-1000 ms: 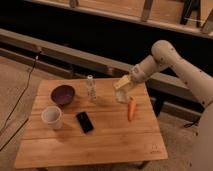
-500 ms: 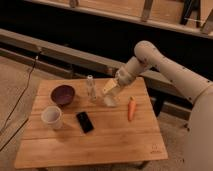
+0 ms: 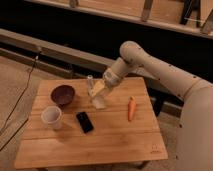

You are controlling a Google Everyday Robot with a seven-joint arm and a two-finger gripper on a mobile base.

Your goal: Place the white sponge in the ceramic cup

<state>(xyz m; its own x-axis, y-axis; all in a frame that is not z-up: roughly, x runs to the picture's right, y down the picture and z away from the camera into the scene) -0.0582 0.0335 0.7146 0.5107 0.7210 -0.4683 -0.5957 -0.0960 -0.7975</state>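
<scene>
**Sponge in the air, cup not reached: the risks**

On the left of the table (image 3: 100,145) stands the cup (image 3: 52,116), upright and empty as far as one can see. Behind it, close by, is the maroon bowl (image 3: 63,94). If the arm stops too early, the sponge could fall into the bowl and not into the cup, because the two mouths are near each other.

Next comes the black phone (image 3: 84,121), lying flat between the cup and the middle of the table. A sponge that drops short would land on it or beside it.

In the middle, the clear bottle (image 3: 90,84) stands upright, and the gripper (image 3: 101,89) hangs just beside it, above the table. The fingers are closed on the sponge (image 3: 98,88), which hangs tilted from them. The bottle is slim and looks easy to tip; a low sweep toward the cup could knock it over. The sponge is soft and may slip or catch on the rim.

On the right lies the carrot (image 3: 131,108), well apart; I judge no danger there.
</scene>
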